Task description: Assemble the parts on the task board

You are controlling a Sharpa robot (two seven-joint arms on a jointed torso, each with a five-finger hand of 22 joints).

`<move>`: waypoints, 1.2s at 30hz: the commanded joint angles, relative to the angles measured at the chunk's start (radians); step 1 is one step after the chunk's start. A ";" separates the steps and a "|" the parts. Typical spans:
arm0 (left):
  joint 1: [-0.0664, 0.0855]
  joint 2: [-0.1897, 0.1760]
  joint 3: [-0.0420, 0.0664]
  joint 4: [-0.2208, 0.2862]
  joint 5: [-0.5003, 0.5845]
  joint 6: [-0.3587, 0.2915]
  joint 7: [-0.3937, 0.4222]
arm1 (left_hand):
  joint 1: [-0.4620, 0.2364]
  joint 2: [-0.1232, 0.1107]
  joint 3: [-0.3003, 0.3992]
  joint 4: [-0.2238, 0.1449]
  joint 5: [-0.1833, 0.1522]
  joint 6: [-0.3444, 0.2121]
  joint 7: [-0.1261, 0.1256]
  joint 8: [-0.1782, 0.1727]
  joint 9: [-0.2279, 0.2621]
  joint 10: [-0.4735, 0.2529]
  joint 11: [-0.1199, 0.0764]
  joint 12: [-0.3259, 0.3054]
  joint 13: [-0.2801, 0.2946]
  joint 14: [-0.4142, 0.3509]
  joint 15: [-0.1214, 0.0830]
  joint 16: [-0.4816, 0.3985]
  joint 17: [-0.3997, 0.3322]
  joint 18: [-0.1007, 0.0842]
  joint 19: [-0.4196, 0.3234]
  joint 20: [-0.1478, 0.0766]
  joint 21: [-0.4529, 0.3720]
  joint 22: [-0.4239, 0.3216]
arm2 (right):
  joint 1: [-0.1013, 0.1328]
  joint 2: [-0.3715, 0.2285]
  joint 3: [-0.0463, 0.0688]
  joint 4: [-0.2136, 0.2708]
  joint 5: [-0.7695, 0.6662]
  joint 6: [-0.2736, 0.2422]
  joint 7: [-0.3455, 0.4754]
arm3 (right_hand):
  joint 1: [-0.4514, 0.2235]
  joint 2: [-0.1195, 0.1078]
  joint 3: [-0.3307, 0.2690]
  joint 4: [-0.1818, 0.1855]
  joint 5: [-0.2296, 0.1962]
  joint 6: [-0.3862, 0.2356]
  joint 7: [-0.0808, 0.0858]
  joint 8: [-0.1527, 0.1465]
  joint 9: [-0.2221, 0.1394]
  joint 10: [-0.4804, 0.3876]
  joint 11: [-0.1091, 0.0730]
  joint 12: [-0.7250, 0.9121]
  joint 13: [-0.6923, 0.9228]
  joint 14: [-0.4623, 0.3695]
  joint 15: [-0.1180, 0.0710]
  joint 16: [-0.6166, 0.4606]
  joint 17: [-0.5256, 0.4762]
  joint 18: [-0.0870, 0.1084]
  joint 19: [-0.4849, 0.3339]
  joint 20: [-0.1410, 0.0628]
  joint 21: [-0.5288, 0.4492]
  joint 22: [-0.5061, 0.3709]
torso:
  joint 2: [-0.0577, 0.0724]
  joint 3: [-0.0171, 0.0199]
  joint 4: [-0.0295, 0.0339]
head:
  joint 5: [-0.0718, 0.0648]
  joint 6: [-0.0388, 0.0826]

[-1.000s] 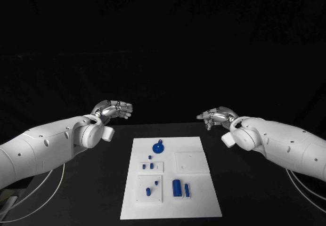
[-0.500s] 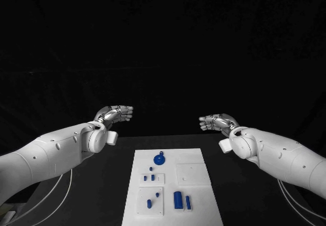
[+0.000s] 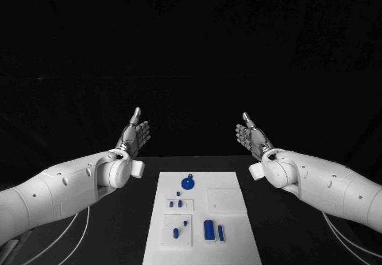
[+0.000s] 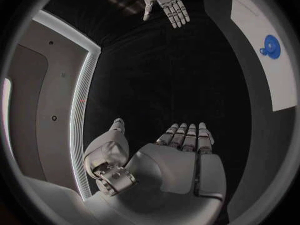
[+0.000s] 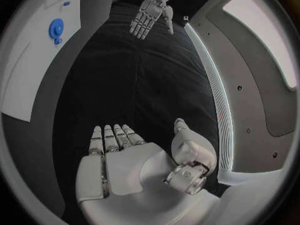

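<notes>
The white task board (image 3: 231, 229) lies in the middle of the black table. On it are a round blue part with a knob (image 3: 187, 183), small blue pegs (image 3: 179, 203) and two taller blue cylinders (image 3: 208, 229). My left hand (image 3: 135, 134) is raised beyond the board's far left corner, fingers straight and spread, holding nothing. My right hand (image 3: 251, 134) mirrors it beyond the far right corner, also flat and empty. The left wrist view shows my left hand (image 4: 181, 150) with the right hand (image 4: 165, 2) opposite and the board's edge (image 4: 256, 20); the right wrist view shows my right hand (image 5: 125, 155).
White square plates (image 3: 223, 200) sit on the board, one bare and others (image 3: 176, 227) holding pegs. Black table (image 3: 111, 232) lies bare on both sides of the board. Cables (image 3: 68, 221) hang under both arms.
Both hands have uncurled from loosely closed fingers to flat, spread palms and have risen a little. The camera view has shifted downwards. The parts on the board have not moved.
</notes>
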 commanded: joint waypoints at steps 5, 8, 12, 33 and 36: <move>-0.072 -0.055 0.036 0.225 0.007 -0.291 0.104 | -0.100 0.013 -0.044 0.018 -0.008 -0.069 -0.010 -0.022 -0.043 -0.089 -0.010 -0.011 -0.008 -0.068 -0.013 -0.034 -0.031 -0.007 -0.049 -0.004 -0.040 -0.213 | -0.034 -0.068 -0.004 0.223 0.123 -0.274 0.132 | -0.087 0.006 -0.037 0.024 -0.019 -0.075 -0.015 -0.020 -0.047 -0.088 -0.014 -0.019 -0.024 -0.076 -0.015 -0.036 -0.037 -0.029 -0.054 -0.018 -0.026 -0.083 | -0.002 -0.0024 0.0021 | 0.000 -0.001; -0.100 -0.076 0.050 0.308 0.008 -0.364 0.126 | -0.100 0.013 -0.044 0.018 -0.008 -0.069 -0.010 -0.022 -0.043 -0.089 -0.010 -0.011 -0.008 -0.068 -0.013 -0.034 -0.031 -0.007 -0.049 -0.004 -0.040 -0.213 | -0.048 -0.097 -0.006 0.317 0.158 -0.354 0.165 | -0.087 0.006 -0.037 0.024 -0.019 -0.075 -0.015 -0.020 -0.047 -0.088 -0.014 -0.019 -0.024 -0.076 -0.015 -0.036 -0.037 -0.029 -0.054 -0.018 -0.026 -0.083 | -0.002 -0.0024 0.0021 | 0.000 -0.001; -0.130 -0.100 0.065 0.399 0.010 -0.444 0.151 | -0.100 0.013 -0.044 0.018 -0.008 -0.069 -0.010 -0.022 -0.043 -0.089 -0.010 -0.011 -0.008 -0.068 -0.013 -0.034 -0.031 -0.007 -0.049 -0.004 -0.040 -0.213 | -0.066 -0.135 -0.008 0.438 0.202 -0.457 0.208 | -0.087 0.006 -0.037 0.024 -0.019 -0.075 -0.015 -0.020 -0.047 -0.088 -0.014 -0.019 -0.024 -0.076 -0.015 -0.036 -0.037 -0.029 -0.054 -0.018 -0.026 -0.083 | -0.002 -0.0024 0.0021 | 0.000 -0.001; -0.151 -0.116 0.075 0.460 0.011 -0.499 0.167 | -0.100 0.013 -0.044 0.018 -0.008 -0.069 -0.010 -0.022 -0.043 -0.089 -0.010 -0.011 -0.008 -0.068 -0.013 -0.034 -0.031 -0.007 -0.049 -0.004 -0.040 -0.213 | -0.084 -0.174 -0.011 0.565 0.249 -0.565 0.254 | -0.087 0.006 -0.037 0.024 -0.019 -0.075 -0.015 -0.020 -0.047 -0.088 -0.014 -0.019 -0.024 -0.076 -0.015 -0.036 -0.037 -0.029 -0.054 -0.018 -0.026 -0.083 | -0.002 -0.0024 0.0021 | 0.000 -0.001; -0.151 -0.116 0.075 0.460 0.011 -0.499 0.167 | -0.100 0.013 -0.044 0.018 -0.008 -0.069 -0.010 -0.022 -0.043 -0.089 -0.010 -0.011 -0.008 -0.068 -0.013 -0.034 -0.031 -0.007 -0.049 -0.004 -0.040 -0.213 | -0.084 -0.174 -0.011 0.565 0.249 -0.565 0.254 | -0.087 0.006 -0.037 0.024 -0.019 -0.075 -0.015 -0.020 -0.047 -0.088 -0.014 -0.019 -0.024 -0.076 -0.015 -0.036 -0.037 -0.029 -0.054 -0.018 -0.026 -0.083 | -0.002 -0.0024 0.0021 | 0.000 -0.001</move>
